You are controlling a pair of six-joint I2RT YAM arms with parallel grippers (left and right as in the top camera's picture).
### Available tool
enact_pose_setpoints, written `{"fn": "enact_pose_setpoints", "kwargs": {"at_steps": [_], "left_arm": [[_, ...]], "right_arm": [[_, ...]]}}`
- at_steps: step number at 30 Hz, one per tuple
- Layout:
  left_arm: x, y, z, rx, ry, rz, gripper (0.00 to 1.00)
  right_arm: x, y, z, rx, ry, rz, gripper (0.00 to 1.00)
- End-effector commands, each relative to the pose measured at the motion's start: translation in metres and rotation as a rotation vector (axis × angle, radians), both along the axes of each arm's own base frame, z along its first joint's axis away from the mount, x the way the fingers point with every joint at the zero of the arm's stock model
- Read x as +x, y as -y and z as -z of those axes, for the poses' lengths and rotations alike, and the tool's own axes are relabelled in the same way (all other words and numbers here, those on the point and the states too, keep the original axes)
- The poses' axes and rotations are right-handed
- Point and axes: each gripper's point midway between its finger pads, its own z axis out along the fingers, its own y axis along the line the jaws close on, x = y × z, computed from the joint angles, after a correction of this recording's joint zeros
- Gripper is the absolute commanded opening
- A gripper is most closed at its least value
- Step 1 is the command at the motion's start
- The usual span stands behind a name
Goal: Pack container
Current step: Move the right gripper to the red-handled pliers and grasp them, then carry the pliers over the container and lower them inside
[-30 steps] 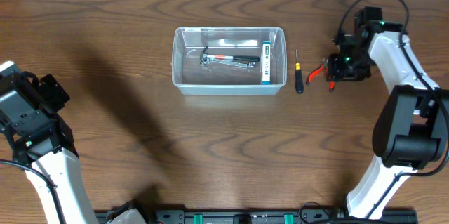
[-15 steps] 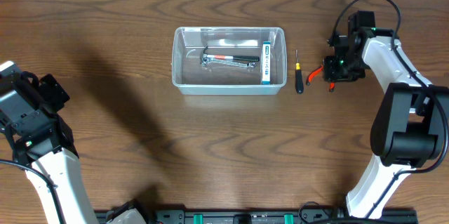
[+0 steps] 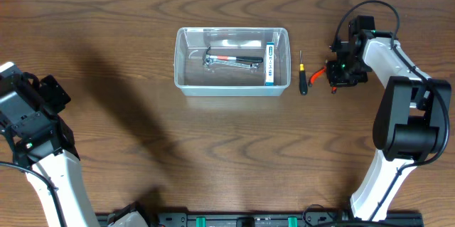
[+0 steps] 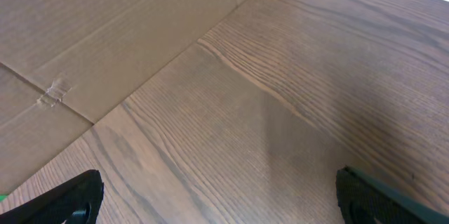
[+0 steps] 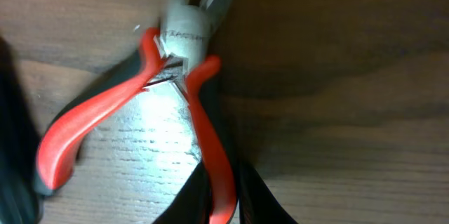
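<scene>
The clear plastic container point(image 3: 182, 70) sits at the table's middle back. It holds a wrench point(image 3: 231, 60) and a small blue-and-white box point(image 3: 269, 63). A black-handled screwdriver point(image 3: 302, 74) lies on the table right of it. The red-handled pliers point(image 3: 320, 75) lie further right, under my right gripper point(image 3: 338, 75). In the right wrist view the pliers point(image 5: 112, 119) are spread open on the wood and my right gripper point(image 5: 224, 196) is shut on one red handle. My left gripper point(image 4: 217, 196) is open over bare wood at the far left.
The left arm point(image 3: 32, 124) stands at the table's left front corner. The right arm point(image 3: 398, 113) runs along the right side. Cardboard point(image 4: 84, 27) lies past the table edge in the left wrist view.
My right gripper has shifted slightly left and closer over the pliers. The left arm and the things in the container have not moved.
</scene>
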Motion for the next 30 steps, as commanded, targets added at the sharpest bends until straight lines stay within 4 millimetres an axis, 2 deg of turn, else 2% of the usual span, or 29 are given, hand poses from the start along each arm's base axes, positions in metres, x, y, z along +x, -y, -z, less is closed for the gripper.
{"fn": "enact_pose_setpoints", "kwargs": {"at_steps": [1,4,10,14,18,21,23,25,26,28,30], "left_arm": [[0.000,-0.004,-0.007,0.018,0.000,-0.005,0.98],[0.000,-0.004,-0.007,0.018,-0.001,-0.005,0.98],[0.000,-0.004,-0.007,0.018,0.000,-0.005,0.98],[0.000,-0.004,-0.007,0.018,0.000,-0.005,0.98],[0.000,-0.004,-0.007,0.018,0.000,-0.005,0.98],[0.000,-0.004,-0.007,0.018,0.000,-0.005,0.98],[0.000,-0.004,-0.007,0.018,-0.001,-0.005,0.98],[0.000,-0.004,-0.007,0.018,-0.001,-0.005,0.98],[0.000,-0.004,-0.007,0.018,0.000,-0.005,0.98],[0.000,-0.004,-0.007,0.018,-0.001,-0.005,0.98],[0.000,-0.004,-0.007,0.018,0.000,-0.005,0.98]], "right_arm": [[-0.007,-0.002,0.013,0.006,-0.040,0.006,0.09],[-0.008,-0.002,0.013,0.006,-0.043,0.006,0.04],[-0.009,-0.001,0.010,0.007,-0.051,0.006,0.01],[0.003,0.002,-0.013,0.005,-0.034,0.012,0.01],[0.030,0.005,-0.067,-0.003,0.068,0.013,0.01],[0.051,0.005,-0.125,-0.022,0.196,0.007,0.01],[0.059,-0.003,-0.164,-0.023,0.279,-0.010,0.01],[0.063,-0.025,-0.206,-0.004,0.372,-0.067,0.01],[0.063,-0.036,-0.218,0.008,0.401,-0.102,0.01],[0.060,-0.075,-0.247,0.031,0.479,-0.246,0.01],[0.054,-0.111,-0.262,0.031,0.532,-0.382,0.01]]}}
